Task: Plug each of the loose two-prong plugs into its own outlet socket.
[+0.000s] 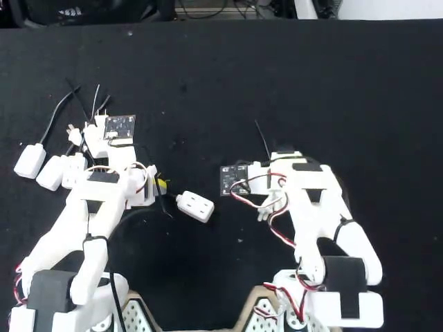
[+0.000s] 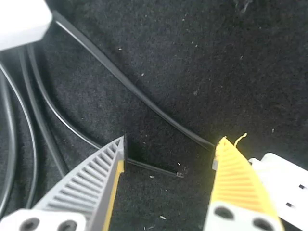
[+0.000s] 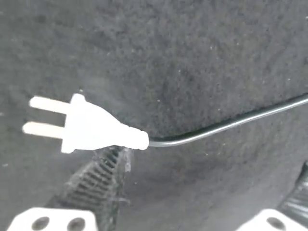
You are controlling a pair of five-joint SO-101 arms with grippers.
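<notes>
Left gripper [image 2: 173, 144]: jaws apart, gripping nothing, a thin black cord [image 2: 144, 103] running across the black cloth [image 1: 311, 83] between them. White outlet socket [image 1: 195, 206]: mid-table, just right of that gripper.

Right gripper [image 3: 211, 168]: jaws wide, gripping nothing. White two-prong plug [image 3: 89, 127]: flat on the cloth beside its ribbed finger [image 3: 98, 183]; contact unclear.

Spare sockets [image 1: 29, 160]: left edge.
</notes>
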